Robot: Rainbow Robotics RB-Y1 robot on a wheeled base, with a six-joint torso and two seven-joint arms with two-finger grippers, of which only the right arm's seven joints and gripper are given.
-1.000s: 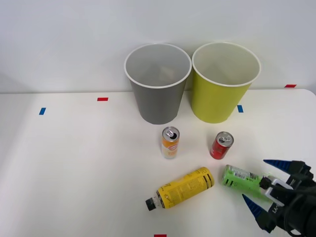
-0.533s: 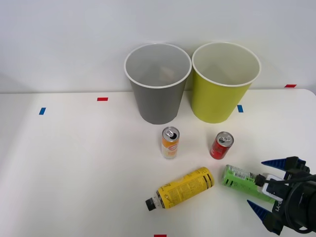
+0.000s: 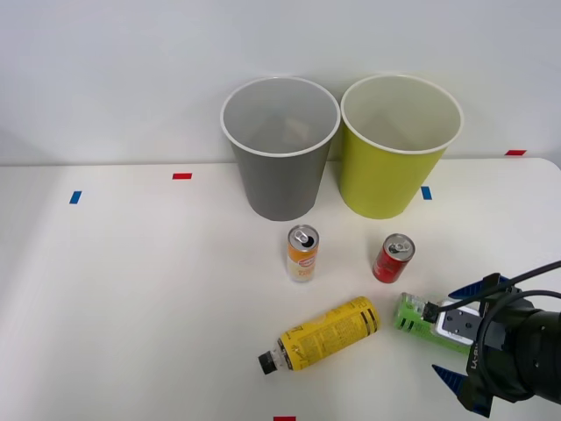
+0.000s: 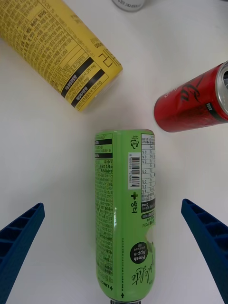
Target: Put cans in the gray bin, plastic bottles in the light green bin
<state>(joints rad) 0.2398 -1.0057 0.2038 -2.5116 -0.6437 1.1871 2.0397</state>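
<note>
The green-wrapped plastic bottle (image 3: 410,315) (image 4: 126,209) lies on its side on the white table. My right gripper (image 3: 443,331) (image 4: 113,205) is open and straddles its capped half, one blue finger (image 4: 19,242) on each side, not touching it. The yellow-wrapped bottle (image 3: 326,333) (image 4: 57,47) lies to its left. A red can (image 3: 394,258) (image 4: 194,104) and an orange-and-white can (image 3: 302,253) stand upright behind them. The gray bin (image 3: 280,167) and the light green bin (image 3: 394,175) stand side by side at the back.
Small red and blue tape marks (image 3: 181,176) dot the table (image 3: 131,289). A white wall rises right behind the bins. The red can stands close to the green bottle's base.
My right gripper has moved left along the green bottle, covering more of it; the fingers stay open. The bottles and cans have not moved.
</note>
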